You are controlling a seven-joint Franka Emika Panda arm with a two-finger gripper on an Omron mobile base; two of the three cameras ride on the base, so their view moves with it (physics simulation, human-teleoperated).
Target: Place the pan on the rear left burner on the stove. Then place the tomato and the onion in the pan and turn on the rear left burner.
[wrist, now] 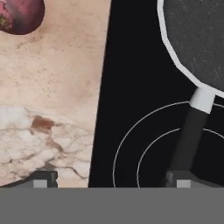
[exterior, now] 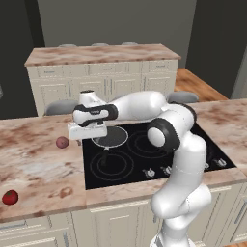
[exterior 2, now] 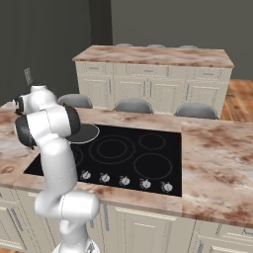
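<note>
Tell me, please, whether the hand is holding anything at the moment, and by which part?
Nothing is held. The hand is open, its fingertips wide apart above the stove's edge, with the handle of the pan beside one fingertip, not gripped.

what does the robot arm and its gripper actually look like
The arm is built from glossy white rounded segments with dark, almost black bands and caps at the joints. The gripper is a white, boxy hand with a dark wrist section behind it. Its two small fingertips are dark with pale square pads. No cables are visible.
</note>
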